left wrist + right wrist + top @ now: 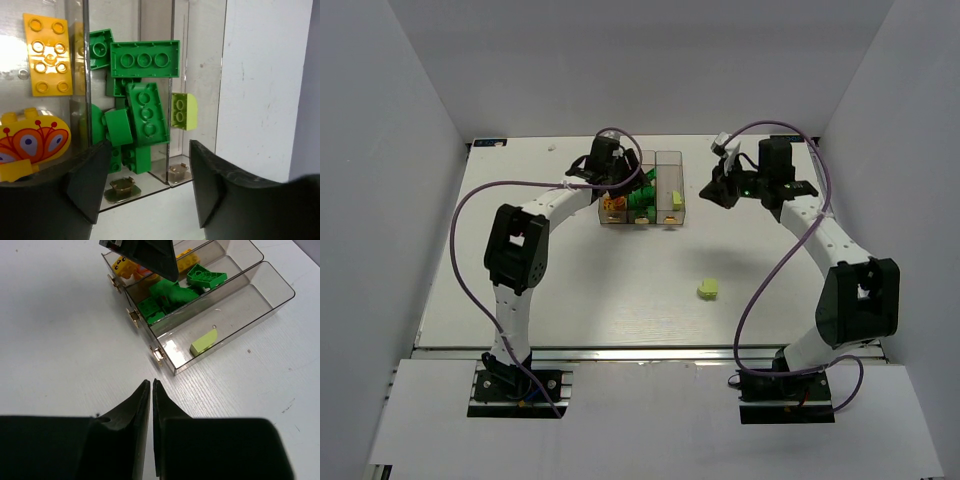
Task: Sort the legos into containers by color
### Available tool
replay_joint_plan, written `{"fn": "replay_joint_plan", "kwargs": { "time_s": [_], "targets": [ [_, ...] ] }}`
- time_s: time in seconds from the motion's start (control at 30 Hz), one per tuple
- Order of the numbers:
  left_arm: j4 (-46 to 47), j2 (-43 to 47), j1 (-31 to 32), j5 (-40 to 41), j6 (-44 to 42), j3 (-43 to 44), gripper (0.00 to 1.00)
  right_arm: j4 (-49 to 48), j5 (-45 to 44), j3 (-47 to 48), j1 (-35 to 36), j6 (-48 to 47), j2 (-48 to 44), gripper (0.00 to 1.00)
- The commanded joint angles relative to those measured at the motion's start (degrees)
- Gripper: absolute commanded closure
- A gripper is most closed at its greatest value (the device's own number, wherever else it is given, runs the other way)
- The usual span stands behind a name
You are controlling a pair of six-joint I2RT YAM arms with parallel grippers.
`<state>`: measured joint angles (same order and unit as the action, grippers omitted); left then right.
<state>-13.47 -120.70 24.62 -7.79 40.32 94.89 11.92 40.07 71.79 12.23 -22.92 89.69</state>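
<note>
The containers (669, 160) are three clear bins joined in a row at the back of the table. In the left wrist view the left bin holds orange legos (47, 55), the middle one bright green legos (145, 107), and the right one a pale yellow-green lego (183, 111). My left gripper (620, 186) hovers over the bins' near end, its jaws open with nothing between them (150, 185). My right gripper (151, 383) is shut on nothing, high over the table just right of the bins (240, 326). Another pale yellow-green lego (708, 290) lies loose on the table.
White walls enclose the table on the left, back and right. The left gripper's black finger (150, 255) shows above the orange bin in the right wrist view. Small brass latches (158, 354) stick out from the bins' near ends.
</note>
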Motion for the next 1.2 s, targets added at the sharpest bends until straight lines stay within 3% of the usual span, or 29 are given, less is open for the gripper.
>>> {"fn": "replay_joint_plan", "kwargs": {
  "time_s": [0.0, 0.03, 0.13, 0.23, 0.27, 0.33, 0.4, 0.47, 0.53, 0.7, 0.8, 0.83, 0.93, 1.03, 1.17],
  "targets": [
    [-0.85, 1.35, 0.43, 1.38, 0.29, 2.32, 0.25, -1.82, 1.76, -1.21, -0.54, 0.51, -3.2, 0.88],
    [-0.68, 1.44, 0.43, 1.2, 0.29, 2.23, 0.02, -1.64, 1.76, -1.73, -0.63, 0.16, -3.47, 0.85],
    [-0.32, 2.57, 0.51, 0.94, 0.73, 1.53, 0.02, -0.59, 2.72, -2.18, -0.8, -0.63, -4.17, 0.75],
    [1.08, 5.55, 0.51, 0.85, 1.26, 0.3, 0.02, 1.43, 4.66, -2.27, -0.89, -3.7, -4.96, 0.57],
    [1.6, 6.53, 0.51, 0.85, 1.26, 0.03, 0.02, 3.96, 6.31, -2.18, -0.89, -7.28, -5.14, 0.45],
    [2.05, 9.94, 0.51, 1.11, 0.47, -0.93, 0.02, 6.78, 10.0, -2.62, -0.89, -11.78, -5.84, 0.31],
    [2.66, 12.67, 0.51, 1.99, -1.28, -2.25, 0.02, 12.84, 13.08, -3.41, -0.8, -20.64, -6.28, 0.25],
    [2.66, 17.58, 0.51, 3.56, -2.87, -5.41, 0.02, 18.46, 16.96, -4.46, -0.8, -27.76, -6.28, 0.11],
    [2.93, 21.54, 0.51, 6.72, -5.06, -8.83, 0.02, 20.95, 15.49, -5.86, -0.37, -30.35, -7.16, 0.11],
    [2.23, 36.81, 0.51, 20.51, -6.04, -23.24, 0.02, 16.12, 4.77, -11.21, 3.06, -19.55, -10.23, 0.11],
    [1.52, 45.51, 0.51, 28.08, -4.38, -31.66, 0.02, 22.16, 1.94, -12.99, 5.78, -26.98, -12.16, 0.11],
    [1.35, 47.82, 0.51, 30.36, -3.5, -33.7, 0.02, 27.14, 2.11, -13.34, 6.14, -33.7, -12.26, 0.11],
    [2.4, 55.54, 0.34, 29.6, -2.61, -41.0, 0.02, 34.02, 3.16, -14.21, 6.23, -44.46, -12.43, 0.11],
    [2.93, 60.83, 0.34, 23.03, -1.91, -46.36, 0.02, 39.05, 2.73, -17.89, 6.23, -60.1, -13.84, 0.1],
    [2.4, 64.1, 0.34, 15.82, 1.6, -50.67, 0.02, 36.34, 0.89, -20.02, 6.4, -61.55, -13.58, 0.11]
  ]
}}
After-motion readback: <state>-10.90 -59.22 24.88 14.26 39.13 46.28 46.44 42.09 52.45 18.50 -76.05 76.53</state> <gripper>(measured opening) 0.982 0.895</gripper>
